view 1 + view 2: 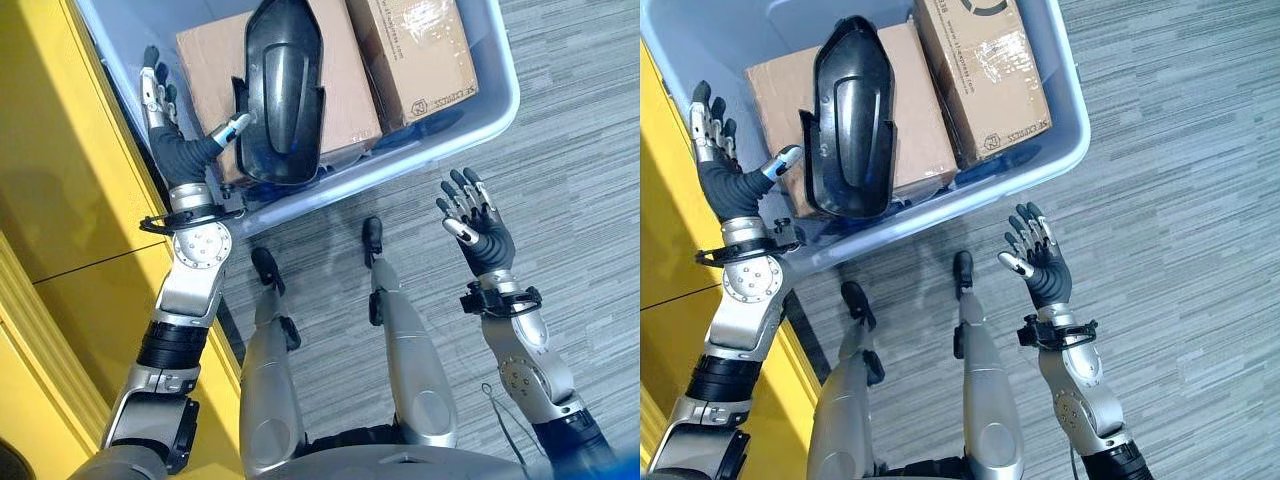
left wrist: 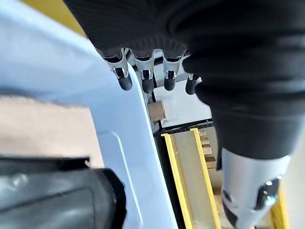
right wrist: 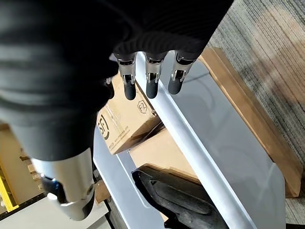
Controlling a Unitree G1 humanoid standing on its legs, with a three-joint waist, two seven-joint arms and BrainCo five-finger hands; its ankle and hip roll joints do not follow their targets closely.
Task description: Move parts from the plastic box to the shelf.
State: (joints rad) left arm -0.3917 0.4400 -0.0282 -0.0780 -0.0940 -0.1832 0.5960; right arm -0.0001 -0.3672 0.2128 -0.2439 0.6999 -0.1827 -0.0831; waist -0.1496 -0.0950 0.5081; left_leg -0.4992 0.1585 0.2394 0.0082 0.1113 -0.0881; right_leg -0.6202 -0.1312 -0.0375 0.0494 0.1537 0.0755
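Farthest from the camera, grey striped carpet (image 1: 1200,200) runs under everything, with a yellow shelf unit (image 1: 60,180) along my left side. On that carpet sits the pale blue plastic box (image 1: 1035,170), its far end cut off. Inside lie two cardboard boxes (image 1: 985,75), partly hidden, and a black moulded part (image 1: 850,115) resting on them. My left hand (image 1: 175,150) reaches in beside the part, fingers straight, thumb at its edge, clasping nothing. My right hand (image 1: 1040,262) hangs above the carpet, relaxed and spread.
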